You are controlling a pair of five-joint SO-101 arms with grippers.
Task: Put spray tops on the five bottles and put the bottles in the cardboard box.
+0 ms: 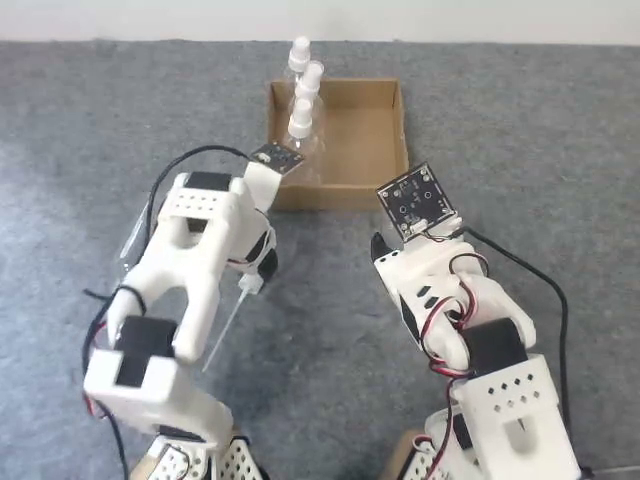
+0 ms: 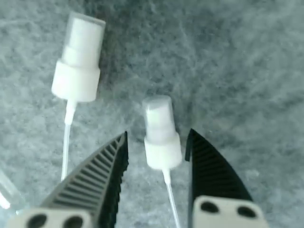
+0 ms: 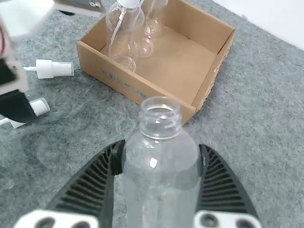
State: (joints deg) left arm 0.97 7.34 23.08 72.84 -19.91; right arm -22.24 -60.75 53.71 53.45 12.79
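On the gray surface (image 2: 237,57): two spray tops lie flat, each with its thin tube. One spray top (image 2: 161,135) lies right between the fingers of the left gripper (image 2: 157,136). The other spray top (image 2: 76,61) lies near it, off to one side.
Left fingers: spread wide, one on each side of the spray top. They are not squeezing it. I cannot tell if one of them brushes it.
Right fingers: the right gripper (image 3: 161,149) has them closed tight on a clear bottle (image 3: 159,164). The bottle stands up straight and its mouth has no top.
Cardboard box (image 3: 137,90): three capped bottles (image 1: 303,110) stand at one side of it. The rest of the box floor is bare.
Step in hand: I think this is the pick-up of a spray top for the fourth bottle.
Next move: the left fingers need to close on the fat white part of the spray top, not the thin tube. Then the top must be lifted, and its tube slid down into the bottle's mouth.
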